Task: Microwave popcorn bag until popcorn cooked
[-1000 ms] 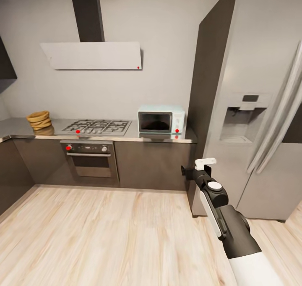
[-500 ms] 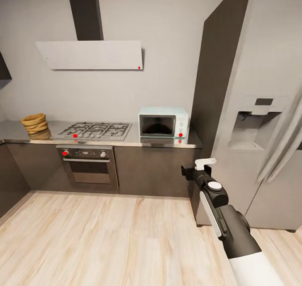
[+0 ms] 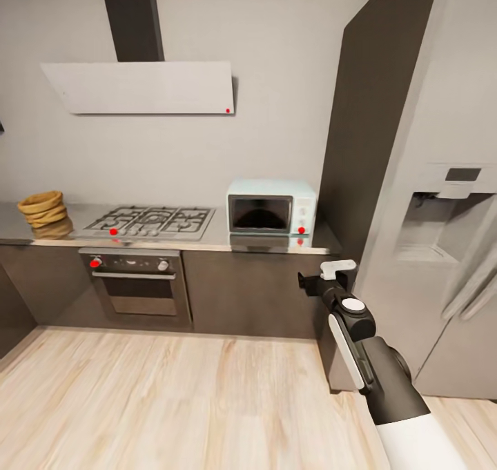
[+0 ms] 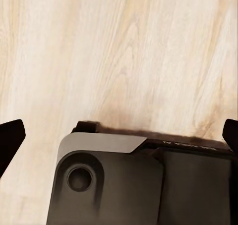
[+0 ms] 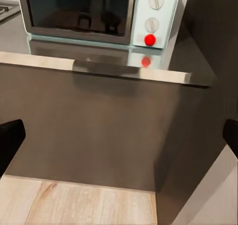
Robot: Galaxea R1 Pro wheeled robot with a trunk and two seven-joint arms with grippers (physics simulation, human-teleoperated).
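The pale mint-blue boxy microwave point(image 3: 271, 206) sits at the right end of the glossy grey countertop point(image 3: 221, 239), door closed. The tan-brown crumpled popcorn bag point(image 3: 44, 214) stands at the left end. Both the right gripper point(image 5: 119, 138) and left gripper point(image 4: 119, 136) are spread wide, holding nothing.

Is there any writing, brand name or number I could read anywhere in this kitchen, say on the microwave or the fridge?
None can be read.
The microwave shows plain round buttons, one red, with no legible marks.
The fridge dispenser panel is blank.
The oven control strip is too blurred to read.

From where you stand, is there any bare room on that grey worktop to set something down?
Yes: the glossy grey countertop lies bare between the steel gas hob and the pale mint-blue microwave. The left end is crowded by a tan stacked basket-like thing.
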